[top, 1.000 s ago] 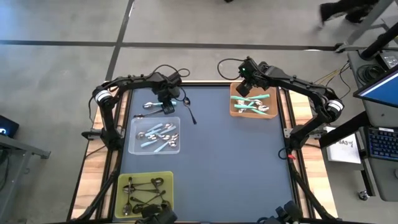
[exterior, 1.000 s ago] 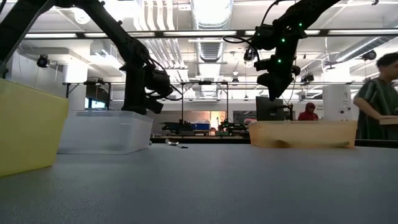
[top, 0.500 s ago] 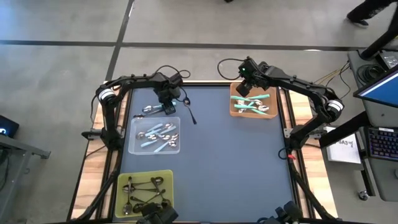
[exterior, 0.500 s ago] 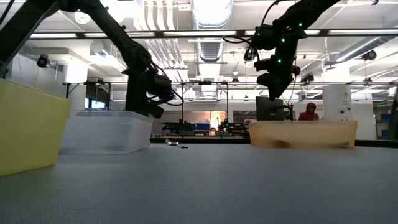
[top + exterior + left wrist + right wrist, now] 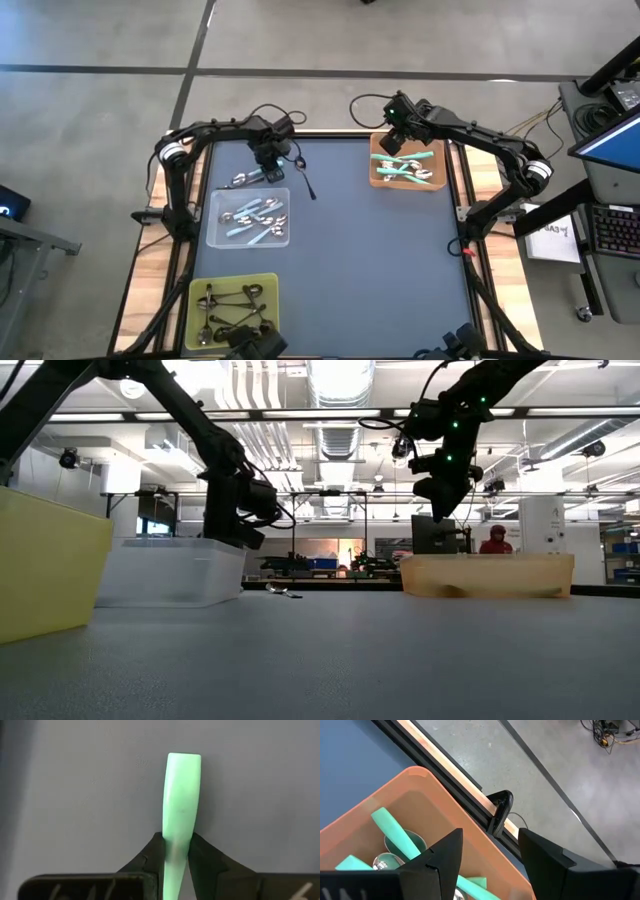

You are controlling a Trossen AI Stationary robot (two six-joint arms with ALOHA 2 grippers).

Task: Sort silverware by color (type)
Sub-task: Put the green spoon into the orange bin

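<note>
Spoons sorted by handle across three bins, read left to right on the dark blue table mat. Yellow-green plastic tray at 7 o'clock holds the dark all-metal spoons; clear plastic tray at 9 o'clock holds pale blue-handled spoons. Just beyond its far edge, around 10 o'clock, the left gripper sits low over the mat, jaws clenched on a green plastic spoon handle gripped crosswise near its free end, so it should tip bowl-down when lifted. Colour suggests it belongs with the teal lot, not the tray beside it. Two dark metal spoons lie loose on the mat at 10 and 11 o'clock, unsorted. Orange-tan plastic tray at 1 o'clock holds teal-handled spoons. Right gripper hangs above that tray's far rim, fingers part open and empty, apparently waiting clear of the tray's middle.
</note>
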